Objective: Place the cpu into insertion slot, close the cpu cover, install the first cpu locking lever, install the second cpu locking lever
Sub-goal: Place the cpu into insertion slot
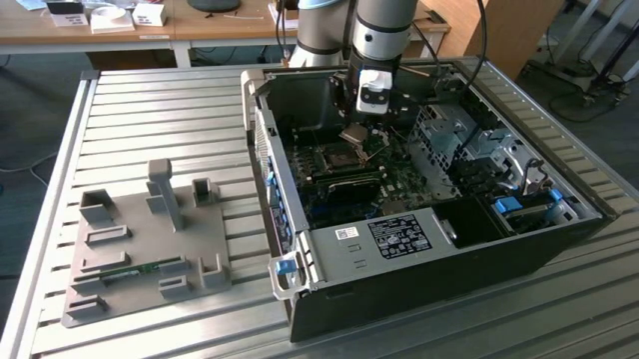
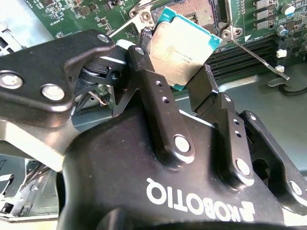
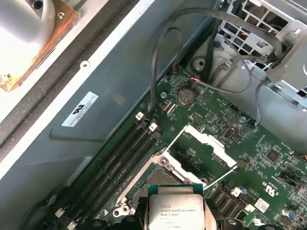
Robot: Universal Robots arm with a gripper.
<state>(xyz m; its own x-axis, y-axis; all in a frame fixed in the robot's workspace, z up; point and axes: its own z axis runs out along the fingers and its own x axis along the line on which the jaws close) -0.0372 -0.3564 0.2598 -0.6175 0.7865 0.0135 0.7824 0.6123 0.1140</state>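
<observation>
My gripper [image 1: 361, 123] hangs inside the open computer case [image 1: 499, 247], shut on the cpu [image 1: 355, 136]. In the second wrist view the two black fingers [image 2: 144, 62] clamp the cpu [image 2: 184, 48] by opposite edges; its silvery-grey top is tilted over the green motherboard. The insertion slot [image 2: 194, 8] lies just beyond the chip, apart from it. In the first wrist view the cpu [image 3: 175, 211] is above the slot [image 3: 160, 184], and the cpu cover [image 3: 204, 143], a silvery open frame, stands swung open. A thin locking lever [image 3: 221, 176] sticks up beside it, and another lever [image 2: 256, 53] is raised.
Memory slots [image 3: 120, 158] run beside the socket. Loose black cables [image 3: 163, 62] hang over the board. Drive cages [image 1: 469, 142] and a white-labelled silvery-grey box [image 1: 399, 235] fill the case's right and front. A grey fixture tray [image 1: 140, 247] lies on the slatted table [image 1: 150, 120].
</observation>
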